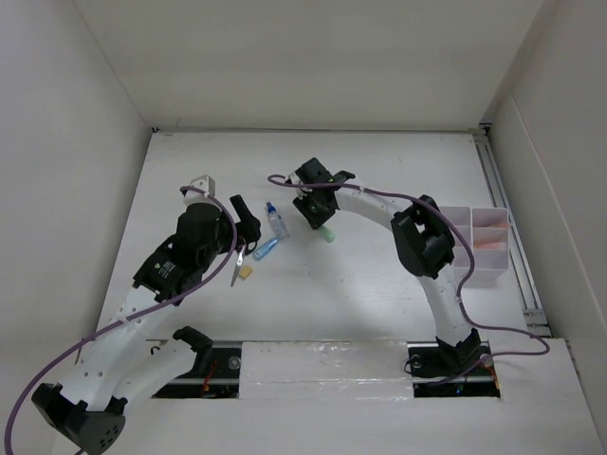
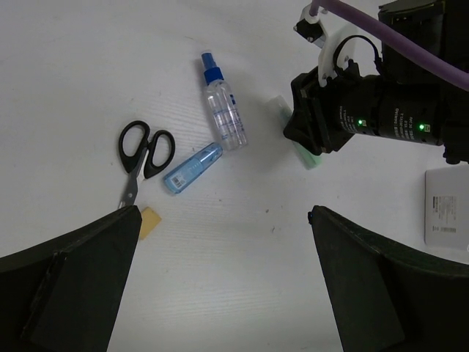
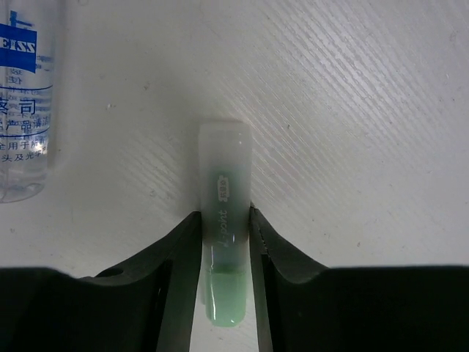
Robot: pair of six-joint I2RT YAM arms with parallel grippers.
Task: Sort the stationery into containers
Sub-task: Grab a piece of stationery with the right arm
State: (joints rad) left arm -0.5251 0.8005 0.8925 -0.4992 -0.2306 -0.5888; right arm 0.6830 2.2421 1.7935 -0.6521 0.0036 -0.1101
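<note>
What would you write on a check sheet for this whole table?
Surface: white table.
Job's things: scissors, clear bottle, blue marker and yellow eraser lie loose; green marker lies on the table; organiser stands at the right edge.
Clutter: nothing seen.
Grippers: left gripper open, empty; right gripper part open around the green marker.
Cables: purple cables run along both arms.
Surroundings: plain white walls.

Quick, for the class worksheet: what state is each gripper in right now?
Left gripper: open, holding nothing.
Right gripper: part open around the green marker.
</note>
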